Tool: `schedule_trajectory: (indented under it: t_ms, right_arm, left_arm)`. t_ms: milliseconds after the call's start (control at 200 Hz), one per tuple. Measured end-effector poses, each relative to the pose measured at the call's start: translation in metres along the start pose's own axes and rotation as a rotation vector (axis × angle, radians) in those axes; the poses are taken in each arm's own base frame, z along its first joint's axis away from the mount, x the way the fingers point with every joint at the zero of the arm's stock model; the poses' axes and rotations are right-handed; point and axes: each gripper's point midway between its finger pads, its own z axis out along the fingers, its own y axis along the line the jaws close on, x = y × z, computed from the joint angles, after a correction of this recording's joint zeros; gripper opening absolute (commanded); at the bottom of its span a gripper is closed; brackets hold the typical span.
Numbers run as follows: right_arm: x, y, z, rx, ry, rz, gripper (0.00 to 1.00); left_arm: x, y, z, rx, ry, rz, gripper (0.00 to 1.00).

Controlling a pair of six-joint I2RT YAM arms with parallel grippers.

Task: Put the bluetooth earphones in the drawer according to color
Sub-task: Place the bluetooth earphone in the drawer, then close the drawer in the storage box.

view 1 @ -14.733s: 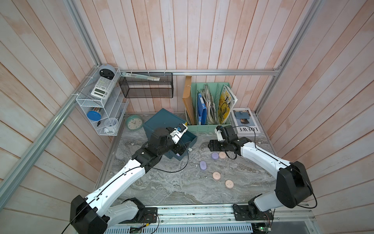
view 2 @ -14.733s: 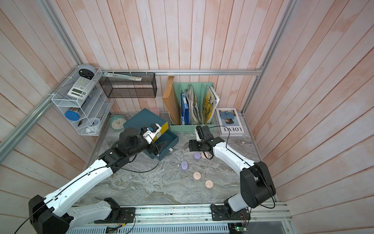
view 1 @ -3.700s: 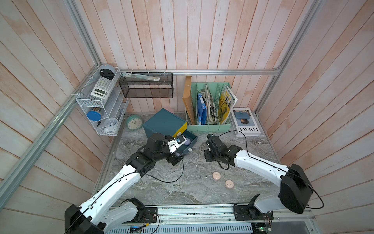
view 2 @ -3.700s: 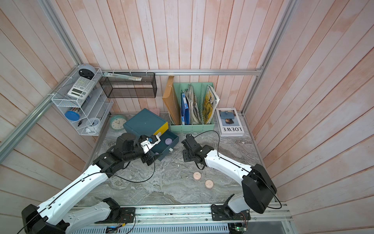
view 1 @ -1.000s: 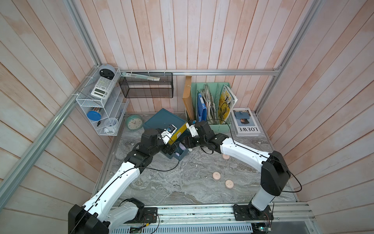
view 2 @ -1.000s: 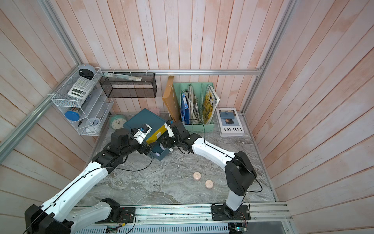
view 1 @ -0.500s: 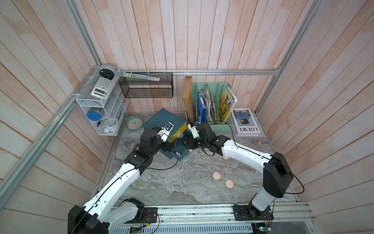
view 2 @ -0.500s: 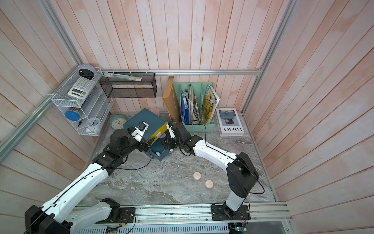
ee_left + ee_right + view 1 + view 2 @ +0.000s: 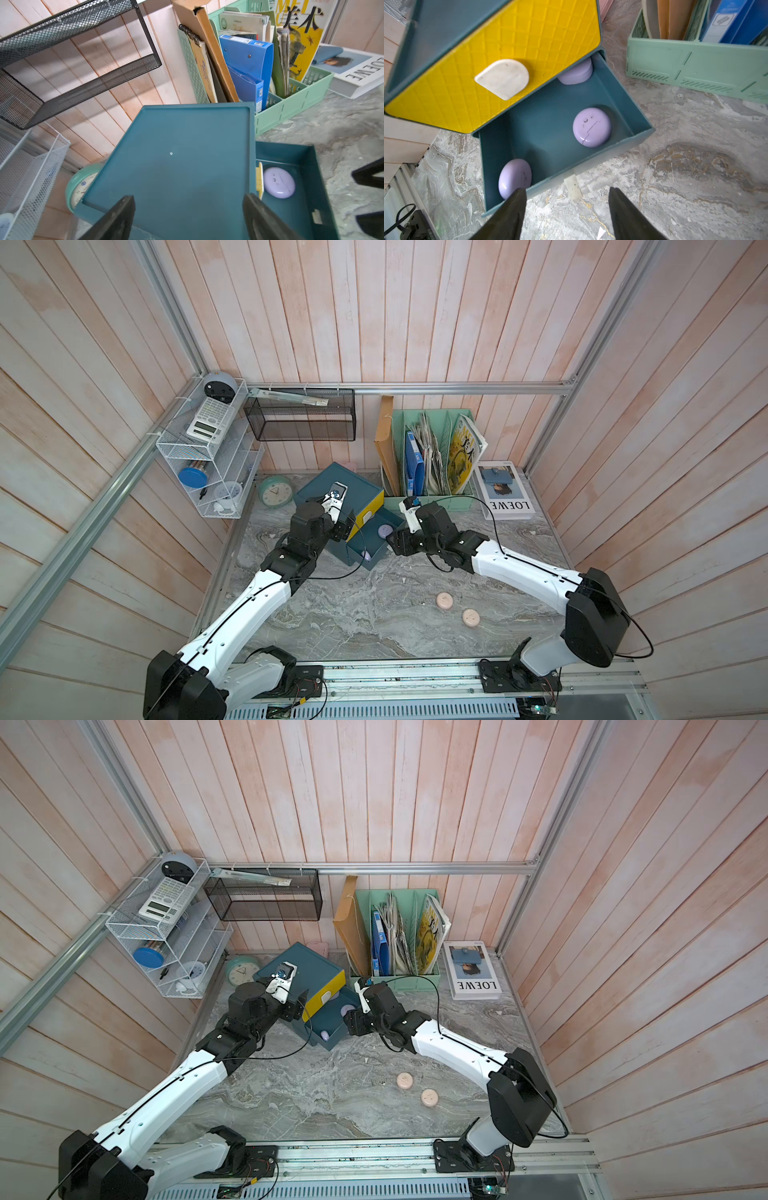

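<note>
The right gripper (image 9: 566,190) is now drawn back to just in front of the pulled-out drawer (image 9: 539,128). Its jaws stand well apart with nothing between them, while a second ago it hung over this drawer. Nearest to the rail (image 9: 415,672), two pale pink earphone cases (image 9: 444,600) lie on the marble table (image 9: 332,622), close together but not touching; a third I cannot find. Farther in, the drawer holds all three lilac earphone cases (image 9: 591,127), and no lilac one remains on the table, where two lay earlier. So the lilac colour seems finished, and I judge the pink ones come next, in another drawer. Behind, the left gripper (image 9: 189,197) has its jaws spread over the top of the chest (image 9: 176,135), holding nothing that I can see.
</note>
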Motion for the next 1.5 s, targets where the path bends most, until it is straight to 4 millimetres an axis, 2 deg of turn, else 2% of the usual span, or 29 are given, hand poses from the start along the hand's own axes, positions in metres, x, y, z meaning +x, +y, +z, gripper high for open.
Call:
schedule_trajectory:
  t_ms: [215,315,390,605,1175,1340,1495]
  right_arm:
    - [0.023,-0.012,0.005,0.027,0.042,0.023,0.69]
    - [0.032,-0.016,0.005,0.034,0.057,0.038,0.69]
    - [0.035,-0.018,0.006,0.036,0.062,0.053,0.69]
    - [0.041,-0.018,0.008,0.026,0.069,0.093,0.69]
    - [0.041,-0.01,0.026,-0.021,0.074,0.129,0.69]
    - [0.035,-0.004,0.037,-0.043,0.078,0.132,0.69]
    - [0.02,0.005,0.043,-0.074,0.051,0.13,0.69]
  left_arm:
    - [0.004,0.0,0.004,-0.008,0.016,0.016,0.36]
    - [0.005,0.002,0.004,-0.015,0.018,0.018,0.11]
    - [0.006,0.003,0.005,-0.027,0.025,0.016,0.0]
    - [0.018,0.005,0.014,-0.05,0.067,0.02,0.0]
    - [0.027,0.003,0.021,-0.049,0.097,0.026,0.0]
    - [0.027,0.003,0.021,-0.049,0.097,0.03,0.0]
    - [0.027,0.003,0.022,-0.049,0.097,0.031,0.0]
